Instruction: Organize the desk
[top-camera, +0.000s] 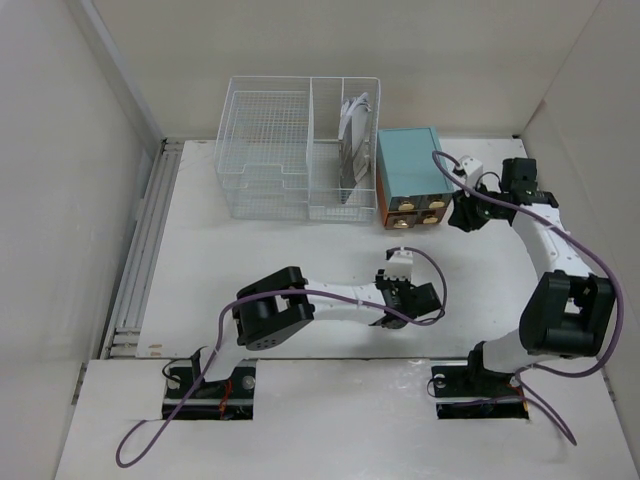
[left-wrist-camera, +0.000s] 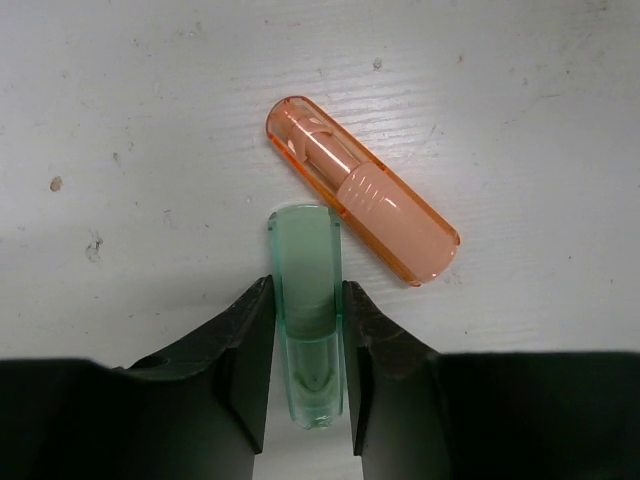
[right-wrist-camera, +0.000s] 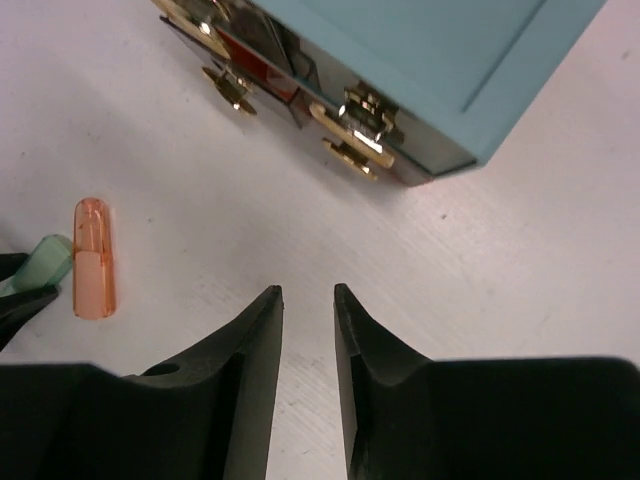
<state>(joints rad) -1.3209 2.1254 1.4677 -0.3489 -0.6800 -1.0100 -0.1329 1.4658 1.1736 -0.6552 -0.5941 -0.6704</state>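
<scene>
The desk (top-camera: 300, 250) is a wide white tabletop with a grey rail (top-camera: 140, 250) on its left edge. My left gripper (left-wrist-camera: 307, 283) is at mid-desk (top-camera: 398, 265), its jaws closed against both sides of a translucent green capsule (left-wrist-camera: 305, 250) that lies on the desk. An orange translucent capsule (left-wrist-camera: 360, 200) lies just beyond it, slanted, touching the green one's end. The right wrist view also shows the orange capsule (right-wrist-camera: 92, 258) and the green capsule's tip (right-wrist-camera: 50, 255). My right gripper (right-wrist-camera: 308, 290) hovers over bare desk in front of the teal drawer box, jaws slightly apart and empty.
The teal drawer box (top-camera: 408, 165) with gold handles (right-wrist-camera: 350, 140) stands at the back right, close ahead of my right gripper (top-camera: 462, 215). A white wire-mesh basket (top-camera: 265, 150) stands to its left, with papers (top-camera: 355, 135) upright in its right compartment. White walls enclose the desk.
</scene>
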